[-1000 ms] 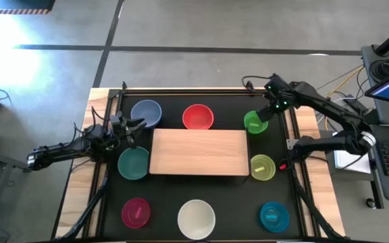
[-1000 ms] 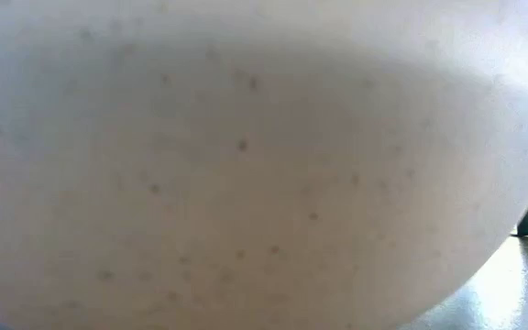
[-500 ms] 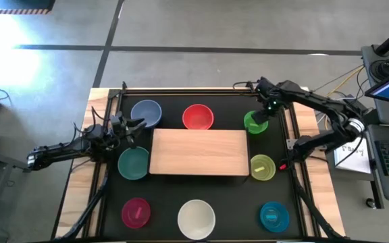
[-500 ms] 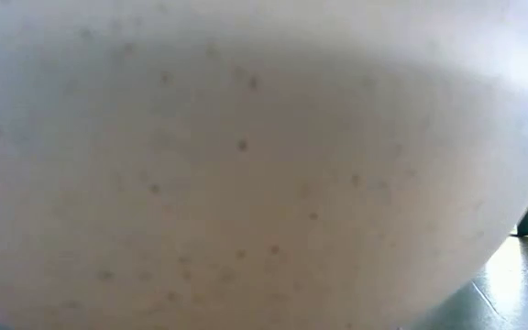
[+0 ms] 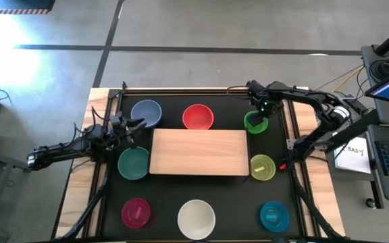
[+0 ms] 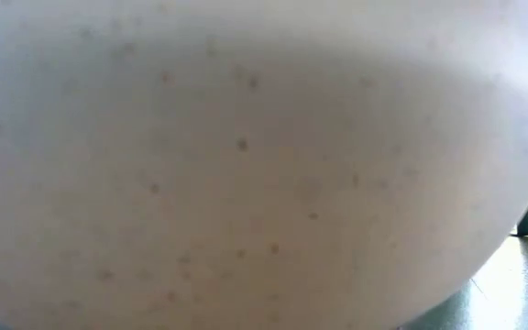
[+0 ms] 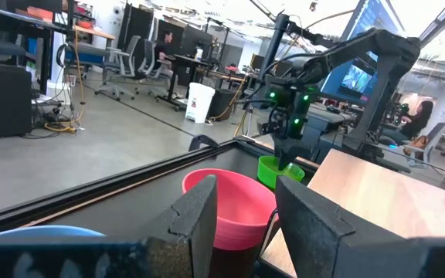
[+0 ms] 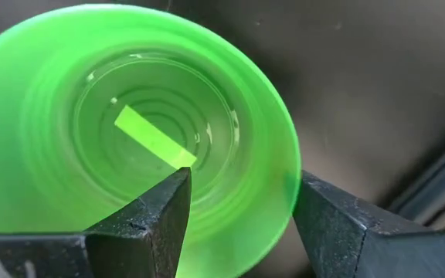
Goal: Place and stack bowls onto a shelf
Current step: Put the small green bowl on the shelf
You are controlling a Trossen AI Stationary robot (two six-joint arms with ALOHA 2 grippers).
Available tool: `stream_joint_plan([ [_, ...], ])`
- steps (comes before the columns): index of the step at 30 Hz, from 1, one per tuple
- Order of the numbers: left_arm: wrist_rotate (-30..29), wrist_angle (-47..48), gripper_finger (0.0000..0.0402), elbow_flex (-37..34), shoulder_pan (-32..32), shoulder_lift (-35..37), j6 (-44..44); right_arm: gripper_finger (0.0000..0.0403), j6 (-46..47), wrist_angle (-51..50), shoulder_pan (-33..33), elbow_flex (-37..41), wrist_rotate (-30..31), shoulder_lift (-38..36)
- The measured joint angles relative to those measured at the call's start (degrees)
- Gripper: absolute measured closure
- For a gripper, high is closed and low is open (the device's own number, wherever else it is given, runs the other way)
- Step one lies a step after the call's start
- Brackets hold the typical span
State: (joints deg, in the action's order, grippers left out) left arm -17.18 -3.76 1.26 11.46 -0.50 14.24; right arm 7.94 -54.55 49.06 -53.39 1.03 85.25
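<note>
— So, right gripper [image 5: 258, 112]: hovering directly over the green bowl [image 5: 255, 122] at the far right of the black table [image 5: 228, 202], fingers [image 8: 153, 212] spread wide, one over the bowl's inside, the other outside the rim. Touching or not, cannot tell. Nothing pinched yet.

— And the left gripper [image 5: 135, 125]?

— Waiting low at the table's left side, between the blue-grey bowl [image 5: 146, 113] and the teal-green bowl [image 5: 134, 163]. Fingers [image 7: 199, 220] parted, empty, pointing toward the red bowl [image 5: 198, 117].

— Shelf?

— Pale wooden board [image 5: 199, 152], flat in the middle of the table, bare. Red bowl just beyond its far edge, teal-green one against its left end, yellow-green bowl [image 5: 263, 167] just off its right end.

— Near row?

— Magenta bowl [image 5: 136, 212] at the left, cream bowl [image 5: 196, 219] in the middle, teal-blue bowl [image 5: 273, 215] at the right. Low camera blocked almost wholly by the cream bowl's side.

— Any stacked?

— None; all eight apart on the table.
</note>
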Motion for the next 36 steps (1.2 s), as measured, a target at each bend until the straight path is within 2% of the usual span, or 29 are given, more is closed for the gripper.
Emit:
stream_joint_plan([
  [10, 0.0, 0.0, 0.0285, 0.0, 0.0, 0.0, 0.0, 0.0212, -1.5, 1.5, 0.0, 0.0, 0.0, 3.1],
  [14, 0.0, 0.0, 0.0285, 0.0, 0.0, 0.0, 0.0, 0.0255, -1.7, 2.4, 0.0, 0.0, 0.0, 2.9],
  [21, 0.0, 0.0, 0.0285, 0.0, 0.0, 0.0, 0.0, 0.0366, -2.0, 4.0, 0.0, 0.0, 0.5, 2.3],
  [23, 0.0, 0.0, 0.0285, 0.0, 0.0, 0.0, 0.0, 0.0386, -2.0, 4.3, 0.0, 0.0, 0.3, 2.2],
  [29, 0.0, 0.0, 0.0285, 0.0, 0.0, 0.0, 0.0, 0.0394, -0.8, 4.2, 0.0, -1.7, 0.5, 1.3],
  [36, 0.0, 0.0, 0.0285, 0.0, 0.0, 0.0, 0.0, 0.0395, 1.0, 4.9, 0.0, -10.3, 3.0, -0.8],
])
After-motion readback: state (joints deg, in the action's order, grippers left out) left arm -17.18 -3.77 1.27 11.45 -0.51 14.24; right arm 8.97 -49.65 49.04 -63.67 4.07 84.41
